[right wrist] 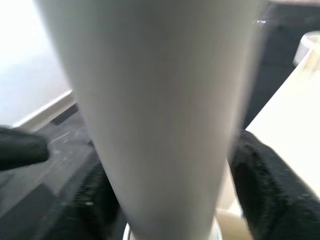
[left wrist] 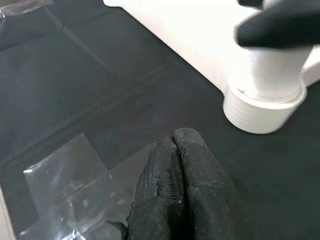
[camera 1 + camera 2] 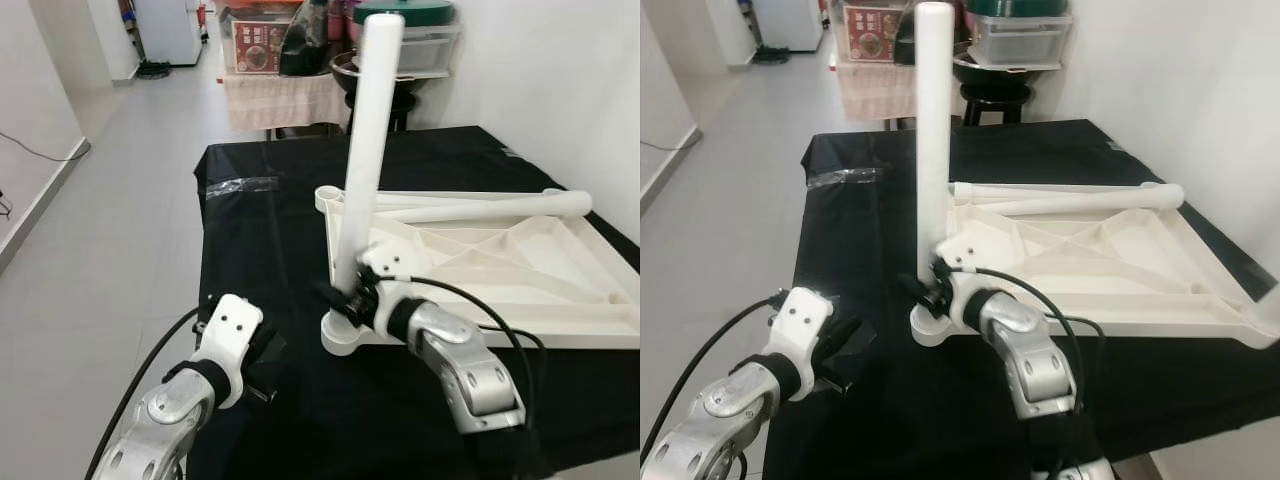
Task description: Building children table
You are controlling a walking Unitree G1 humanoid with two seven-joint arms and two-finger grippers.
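We saw the right end effector [image 3: 350, 297] clamped on the upright white leg [image 3: 366, 140], apparently seated in the near corner socket of the upside-down tabletop [image 3: 520, 262] on the black worktop [image 3: 260, 230]. The left end effector [image 2: 181, 165], fingers together, rested nearby.

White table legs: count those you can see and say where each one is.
3. One leg stands upright in the tabletop's near corner socket, gripped by the right gripper; two more legs lie across its far edge. Others may be hidden.

The right pincer [image 3: 345, 297] grips the upright white leg [image 3: 368, 150] at the tabletop's [image 3: 520, 270] corner.
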